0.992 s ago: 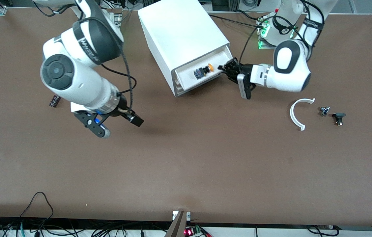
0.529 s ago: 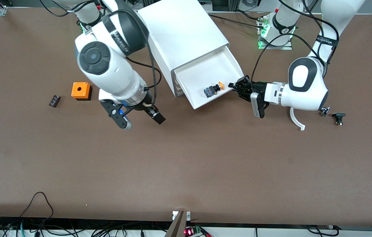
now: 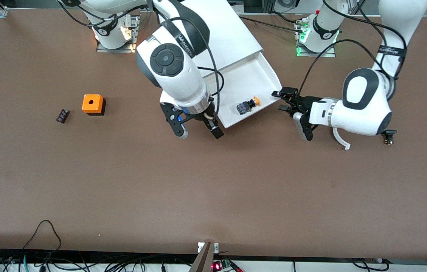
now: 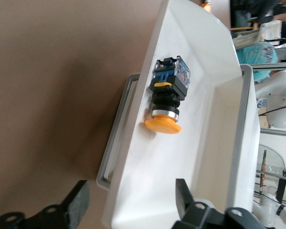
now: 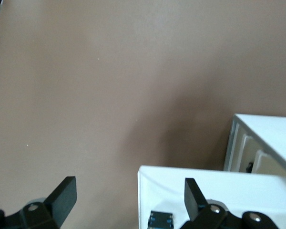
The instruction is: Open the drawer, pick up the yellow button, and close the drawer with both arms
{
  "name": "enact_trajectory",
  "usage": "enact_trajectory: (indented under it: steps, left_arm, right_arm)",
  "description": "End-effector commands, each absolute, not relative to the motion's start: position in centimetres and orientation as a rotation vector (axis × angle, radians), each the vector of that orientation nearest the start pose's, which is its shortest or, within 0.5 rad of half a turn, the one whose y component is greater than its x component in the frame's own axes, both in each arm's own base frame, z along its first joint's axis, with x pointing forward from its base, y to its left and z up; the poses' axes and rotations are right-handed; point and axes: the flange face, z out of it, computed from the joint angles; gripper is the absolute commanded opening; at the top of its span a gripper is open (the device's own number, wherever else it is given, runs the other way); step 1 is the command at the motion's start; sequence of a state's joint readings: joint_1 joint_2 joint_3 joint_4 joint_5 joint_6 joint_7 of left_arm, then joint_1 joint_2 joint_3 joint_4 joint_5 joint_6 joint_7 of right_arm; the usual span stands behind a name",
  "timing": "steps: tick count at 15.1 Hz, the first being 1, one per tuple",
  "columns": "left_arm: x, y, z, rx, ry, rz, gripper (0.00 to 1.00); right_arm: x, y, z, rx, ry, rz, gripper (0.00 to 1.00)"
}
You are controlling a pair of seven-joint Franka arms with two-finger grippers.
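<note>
The white cabinet [image 3: 236,34] has its top drawer [image 3: 249,77] pulled far out. The button [image 3: 247,105], orange cap on a black-and-blue body, lies on its side in the drawer near the front wall. My left gripper [image 3: 282,100] is open and empty beside the drawer's front corner toward the left arm's end. In the left wrist view its fingers [image 4: 78,207] straddle the drawer's front wall, with the button [image 4: 167,98] ahead. My right gripper [image 3: 198,131] is open and empty over the drawer's other front corner. The right wrist view shows that corner [image 5: 181,183] and the button's blue end [image 5: 161,220].
An orange box with a hole [image 3: 93,104] and a small black part [image 3: 62,115] lie toward the right arm's end. A white curved piece [image 3: 341,141] and a black part [image 3: 388,135] lie by the left arm's forearm.
The drawer slid out much farther. My left gripper let go of its front and opened, drawing back slightly. My right arm swung from its end of the table to the drawer's front corner.
</note>
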State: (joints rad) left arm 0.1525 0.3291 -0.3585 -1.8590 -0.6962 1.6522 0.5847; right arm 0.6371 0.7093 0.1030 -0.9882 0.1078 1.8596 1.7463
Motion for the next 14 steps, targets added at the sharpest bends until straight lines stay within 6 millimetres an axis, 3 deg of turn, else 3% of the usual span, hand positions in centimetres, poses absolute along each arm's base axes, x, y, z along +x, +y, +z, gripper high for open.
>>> enact_trajectory:
  steps: [1,5,8,10,14]
  left_arm:
    - [57.4,-15.9,39.4,2.328,-0.505,-0.535,1.0]
    - [58.7,-15.8,43.1,2.678,-0.378,-0.587,1.0]
    - [59.8,-15.2,45.3,2.95,-0.451,-0.515,1.0]
    - [60.9,-14.7,47.1,3.097,-0.523,-0.434,1.0]
    - [64.4,-12.4,45.1,3.104,-0.48,-0.398,1.0]
  right_arm:
    - [56.0,53.3,45.7,-2.475,1.528,0.175,1.0]
    - [53.4,56.7,45.3,-2.4,1.588,0.191,1.0]
    - [51.4,58.6,44.9,-2.428,1.558,0.206,1.0]
    - [49.9,59.9,43.3,-2.48,1.544,0.199,1.0]
    - [47.9,61.1,40.0,-2.587,1.508,0.14,1.0]
